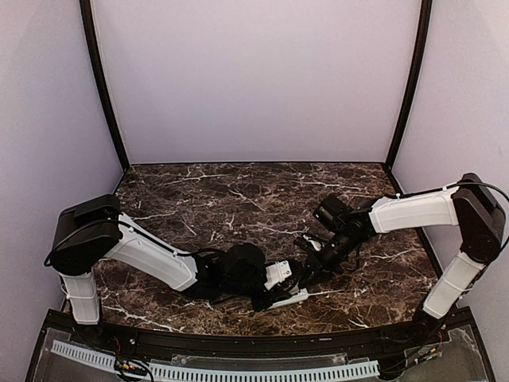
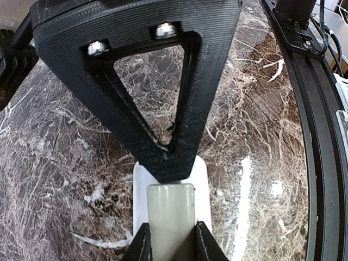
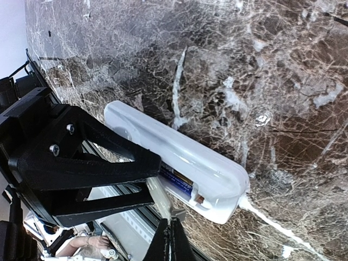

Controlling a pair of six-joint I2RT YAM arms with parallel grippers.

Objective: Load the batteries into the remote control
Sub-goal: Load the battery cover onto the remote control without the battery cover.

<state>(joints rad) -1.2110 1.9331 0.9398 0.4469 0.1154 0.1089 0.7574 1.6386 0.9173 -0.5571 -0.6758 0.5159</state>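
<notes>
The white remote control lies on the marble with its recessed slot turned toward the near edge. One bluish-purple battery sits in the slot; a dark and gold one sits beside it. My left gripper is shut on the pale grey cover piece, held over the remote. My right gripper is shut with nothing between its fingers. Its tip touches the end of the cover. In the top view both grippers, left and right, meet at the remote.
The marble table runs to a black front rail close in front of the remote, with a white perforated strip beyond it. Pale walls and black corner posts enclose the table.
</notes>
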